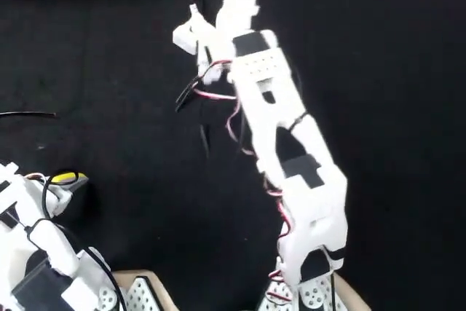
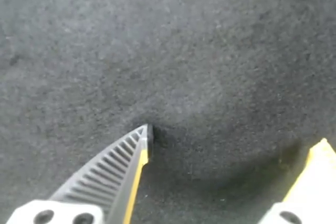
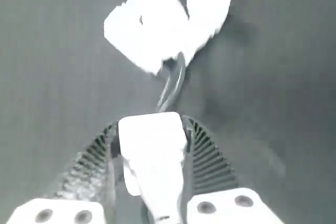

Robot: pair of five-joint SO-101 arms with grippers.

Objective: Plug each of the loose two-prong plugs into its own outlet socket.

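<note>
The right tool is shut tight on a white plug, near the middle of the far edge of the bench. Another cord leads to white pieces just ahead. The left tool stands wide open at the near left corner.

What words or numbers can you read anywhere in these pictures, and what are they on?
None. Nothing readable shows on the white plug in the right claw, the white pieces beyond it, the right arm or the black table.
</note>
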